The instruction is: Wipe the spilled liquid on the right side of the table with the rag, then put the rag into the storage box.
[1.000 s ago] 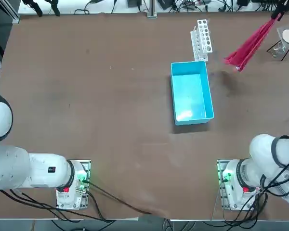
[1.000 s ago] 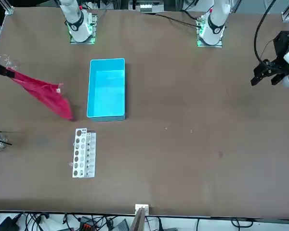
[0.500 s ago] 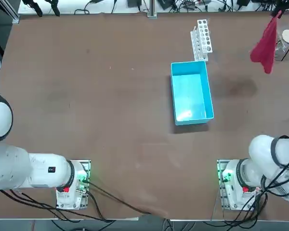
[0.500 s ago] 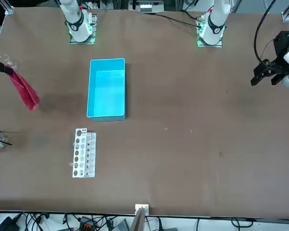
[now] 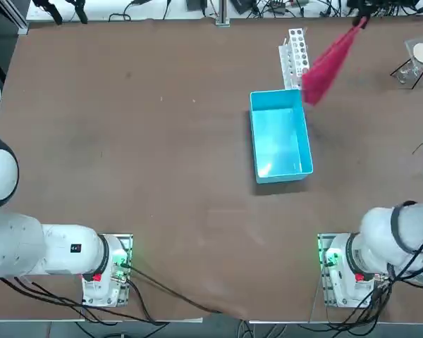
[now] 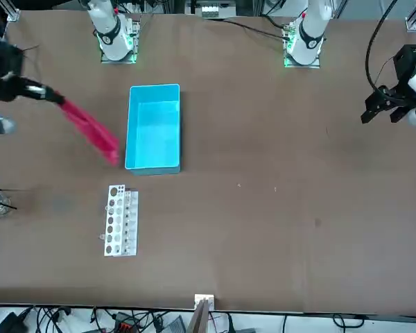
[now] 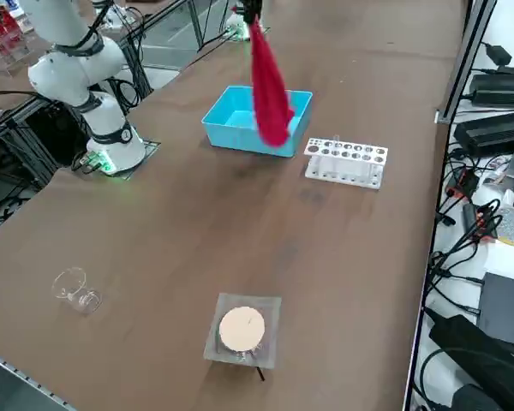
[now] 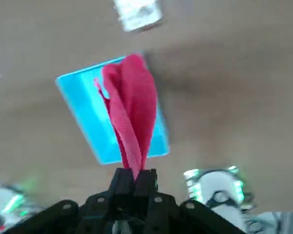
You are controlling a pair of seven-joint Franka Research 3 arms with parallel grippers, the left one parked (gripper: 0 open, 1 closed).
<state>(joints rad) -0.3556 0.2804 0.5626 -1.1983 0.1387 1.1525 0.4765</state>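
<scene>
My right gripper point(image 5: 364, 17) hangs high over the far right part of the table point(image 5: 162, 176), shut on the top of the red-pink rag point(image 5: 326, 63). The rag trails down from it at a slant, its free end over the far right corner of the light-blue storage box point(image 5: 280, 137). From the front, the gripper point(image 6: 40, 91) holds the rag point(image 6: 90, 132) just beside the box point(image 6: 154, 128). The wrist view has the rag point(image 8: 132, 117) pinched at the gripper point(image 8: 134, 176), with the box point(image 8: 83, 112) below. The box is empty. No spilled liquid shows distinctly.
A white test-tube rack point(image 5: 296, 55) stands just beyond the box. A clear dish with a pale disc point(image 7: 242, 330) and a small glass point(image 7: 73, 289) sit near the table's right edge. Cables run along the far edge.
The right gripper has carried the rag from the table's far right edge leftward toward the box; the rag has swung out and now hangs by the box's corner.
</scene>
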